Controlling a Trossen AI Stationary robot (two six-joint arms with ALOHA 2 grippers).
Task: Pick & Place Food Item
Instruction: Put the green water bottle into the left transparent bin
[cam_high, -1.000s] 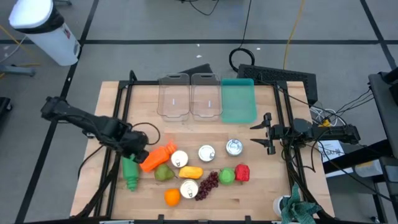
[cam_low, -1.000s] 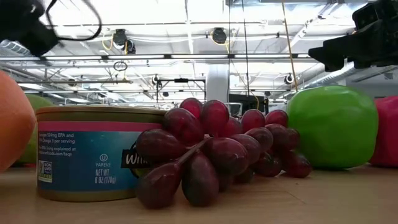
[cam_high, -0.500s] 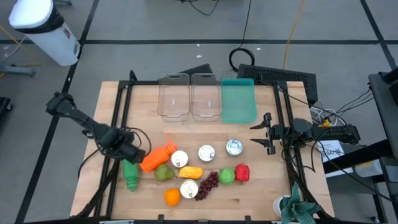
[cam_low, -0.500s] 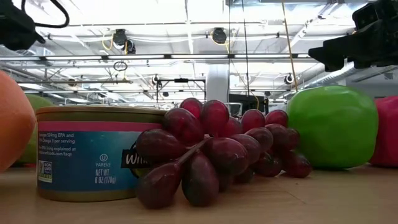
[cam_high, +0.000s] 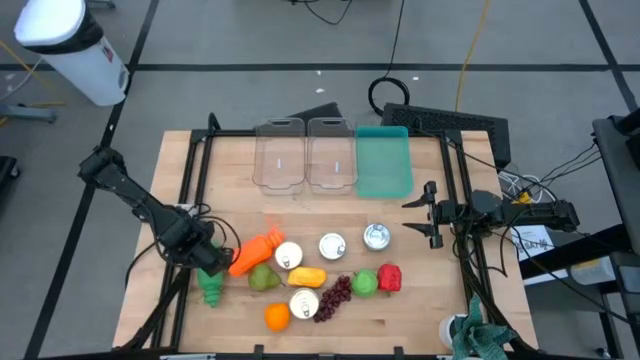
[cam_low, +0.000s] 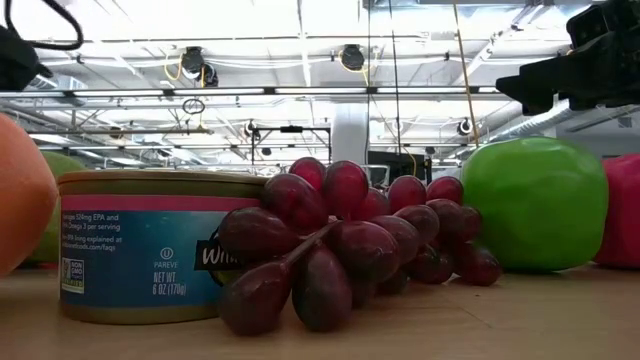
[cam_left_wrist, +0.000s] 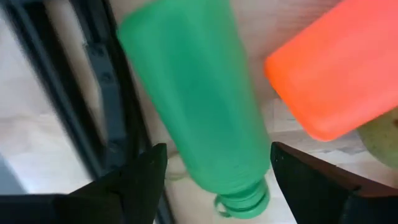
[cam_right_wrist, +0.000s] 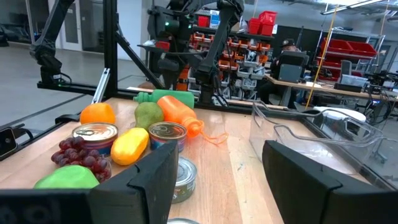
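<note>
A green bottle (cam_high: 211, 282) lies on its side on the wooden table (cam_high: 420, 320) near the left frame rail, cap toward the near edge. My left gripper (cam_high: 198, 254) hangs over the bottle's far end, pointing down and open. In the left wrist view the green bottle (cam_left_wrist: 199, 106) runs between its two fingers, apart from both. An orange bottle (cam_high: 255, 253) lies beside it, also seen as the orange bottle (cam_left_wrist: 336, 68). My right gripper (cam_high: 428, 215) waits open and level at the table's right side.
A pear (cam_high: 264, 278), a yellow fruit (cam_high: 306, 276), an orange (cam_high: 277, 316), grapes (cam_high: 335, 296), a green apple (cam_high: 365, 283), a red pepper (cam_high: 390, 277) and several cans (cam_high: 331, 245) crowd the near middle. Two clear bins (cam_high: 305, 155) and a green bin (cam_high: 383, 162) stand at the far edge.
My left gripper has moved toward the table's left edge and a little down, from beside the orange bottle to over the green bottle, rolling about its own axis. Its fingers stay open. Nothing on the table has moved.
</note>
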